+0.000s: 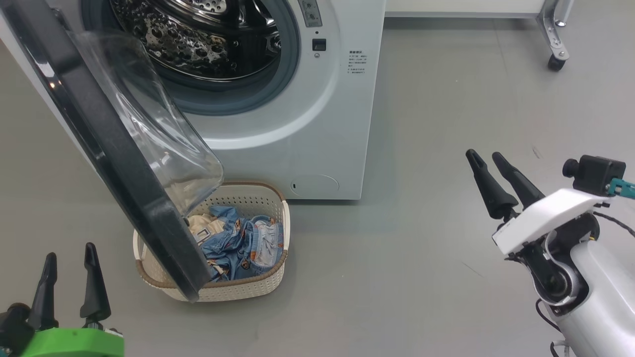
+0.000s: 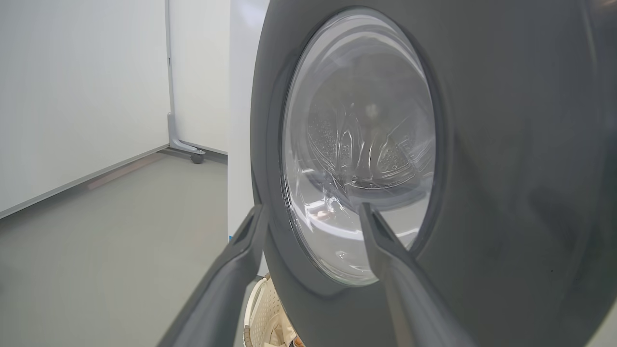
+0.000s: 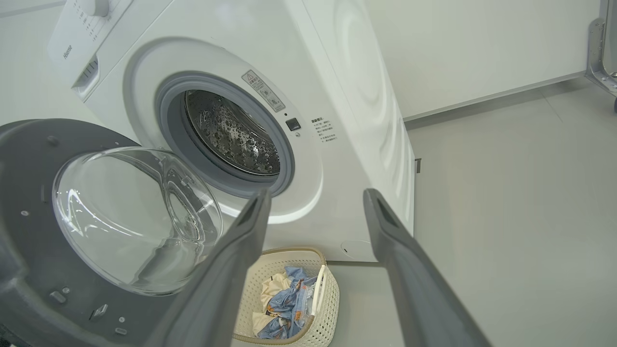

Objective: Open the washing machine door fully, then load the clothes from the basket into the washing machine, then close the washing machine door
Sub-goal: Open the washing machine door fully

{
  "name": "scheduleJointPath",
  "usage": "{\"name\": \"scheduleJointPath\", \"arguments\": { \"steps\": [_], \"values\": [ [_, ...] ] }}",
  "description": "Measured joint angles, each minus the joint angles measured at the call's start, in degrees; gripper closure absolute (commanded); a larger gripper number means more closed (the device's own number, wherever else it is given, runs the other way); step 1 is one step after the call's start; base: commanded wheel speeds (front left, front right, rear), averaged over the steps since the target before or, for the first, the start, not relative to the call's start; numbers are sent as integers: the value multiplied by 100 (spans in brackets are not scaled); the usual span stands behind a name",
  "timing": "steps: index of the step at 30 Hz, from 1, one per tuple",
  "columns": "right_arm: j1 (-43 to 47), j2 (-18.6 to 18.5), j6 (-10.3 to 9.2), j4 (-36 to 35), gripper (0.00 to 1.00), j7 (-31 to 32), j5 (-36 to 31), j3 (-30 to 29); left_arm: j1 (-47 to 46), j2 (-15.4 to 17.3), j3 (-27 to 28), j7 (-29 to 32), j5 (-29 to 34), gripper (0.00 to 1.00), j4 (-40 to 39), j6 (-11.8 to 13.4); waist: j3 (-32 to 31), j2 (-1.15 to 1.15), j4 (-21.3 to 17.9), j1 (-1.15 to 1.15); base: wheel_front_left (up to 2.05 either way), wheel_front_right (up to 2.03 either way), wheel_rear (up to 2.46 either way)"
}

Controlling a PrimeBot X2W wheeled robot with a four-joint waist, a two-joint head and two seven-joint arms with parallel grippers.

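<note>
Head view: the washing machine door (image 1: 111, 153) stands swung out from the washing machine (image 1: 317, 129), its wide black rim running aslant from the upper left down toward the basket (image 1: 238, 290). Its clear glass bowl (image 1: 163, 134) bulges toward the machine's mouth. The machine is white. It has a grey rubber seal (image 1: 233, 99) around a perforated steel drum (image 1: 198, 39), and no garment can be seen in the part of the drum that shows.

The cream basket has perforated walls, a brown rim and white side handles. It stands on the grey floor (image 1: 421, 198) close before the machine's front lower edge, and the door's lowest edge hangs over its left part. The clothes (image 1: 243, 243) lie bundled inside it, blue fabric with orange prints on top and a cream piece at the left, partly hidden by the door.

The left gripper (image 1: 70, 250) is at the lower left, apart from the basket, its fingers spread and empty. In the left wrist view they point at the door's outer face. The right gripper (image 1: 484, 154) hangs well off to the machine's right over bare floor, jaws parted and grasping nothing.
</note>
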Motion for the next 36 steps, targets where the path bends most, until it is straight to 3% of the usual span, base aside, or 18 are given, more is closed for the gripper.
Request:
{"name": "scheduleJointPath", "arguments": {
  "steps": [10,14,22,36],
  "values": [
    [388,-178,-11,408,0,-925,-927,23,101,0,-80,0,2,0,-3,0,-104,0,-94,0,0,0,0],
    [404,-186,-162,527,0,-1190,-1217,63,114,2,-131,0,70,0,-26,0,-130,0,-102,0,0,0,0],
    [480,-198,-309,715,0,-1265,-1636,201,114,22,-154,0,105,0,-62,0,-156,0,-100,0,0,0,0],
    [479,-74,-319,868,0,-1351,-1778,238,114,30,-156,0,105,0,-77,0,-154,0,-115,0,0,0,0]
  ]
}}
